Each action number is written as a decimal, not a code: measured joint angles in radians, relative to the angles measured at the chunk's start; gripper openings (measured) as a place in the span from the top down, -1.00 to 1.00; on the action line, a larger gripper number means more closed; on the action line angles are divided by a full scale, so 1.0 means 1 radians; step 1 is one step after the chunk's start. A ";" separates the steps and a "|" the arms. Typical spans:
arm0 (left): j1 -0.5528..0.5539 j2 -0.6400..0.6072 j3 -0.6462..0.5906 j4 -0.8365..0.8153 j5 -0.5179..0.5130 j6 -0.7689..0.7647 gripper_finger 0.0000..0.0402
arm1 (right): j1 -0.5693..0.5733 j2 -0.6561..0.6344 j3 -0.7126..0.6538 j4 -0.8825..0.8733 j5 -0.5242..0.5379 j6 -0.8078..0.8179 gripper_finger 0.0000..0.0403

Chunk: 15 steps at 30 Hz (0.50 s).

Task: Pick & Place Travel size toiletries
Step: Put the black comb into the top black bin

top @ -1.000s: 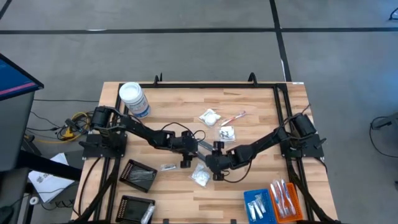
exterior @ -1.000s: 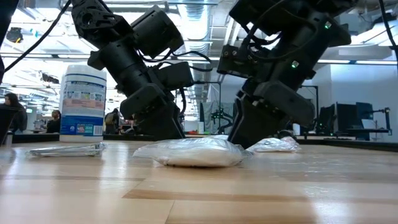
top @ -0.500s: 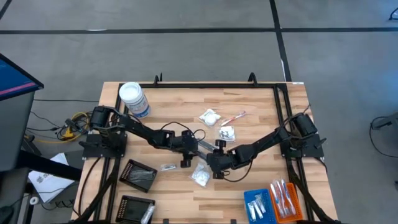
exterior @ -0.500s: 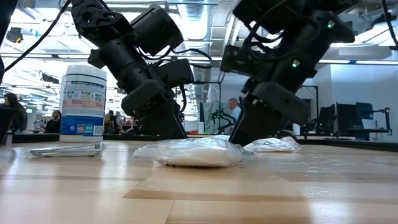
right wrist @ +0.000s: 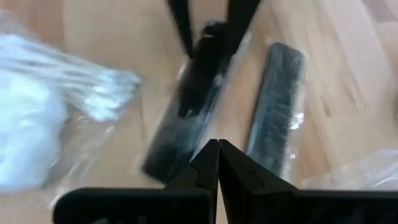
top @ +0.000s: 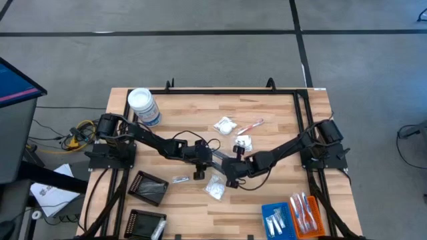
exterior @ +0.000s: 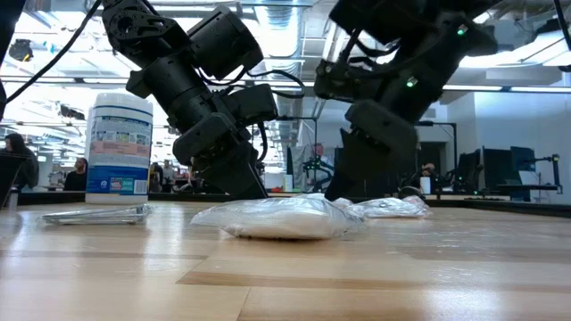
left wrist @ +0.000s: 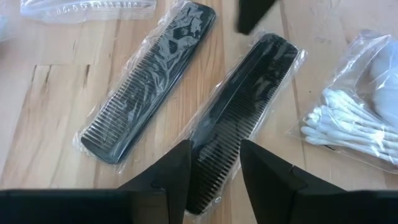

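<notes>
Two black combs in clear wrap lie flat on the table between my arms. My left gripper [left wrist: 215,171] is open, one finger at each long side of the nearer comb [left wrist: 239,106], at the end toward that arm. My right gripper [right wrist: 217,152] is shut with nothing between its fingers; it hangs over the same comb's [right wrist: 199,81] other end, and its tip [left wrist: 255,15] shows there. The second comb [left wrist: 155,81] lies alongside. White sachets [top: 225,125] [top: 215,189] [exterior: 281,217] and a red toothbrush [top: 252,125] lie around both grippers [top: 212,159] [top: 230,170]. My left gripper's fingers [left wrist: 180,171] come slanting down from the table's left and stand along the comb, at the two long edges of its wrapped end [left wrist: 211,155]. I cannot tell whether they touch the wrap. The comb lies flat on the wood.
A white-lidded jar [top: 143,107] stands at the far left. Black trays [top: 148,187] [top: 145,223] sit at the near left; a blue tray [top: 277,219] and an orange tray [top: 305,213] at the near right. A packet of cotton swabs [left wrist: 348,121] lies beside the combs.
My right gripper has rolled a little about the line it points along, its body shifting slightly in the low view. My left arm has kept still, and the combs and sachets lie where they were.
</notes>
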 joint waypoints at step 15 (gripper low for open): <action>0.000 -0.001 0.000 0.004 0.001 0.003 0.35 | -0.014 0.009 0.001 0.010 -0.023 0.023 1.00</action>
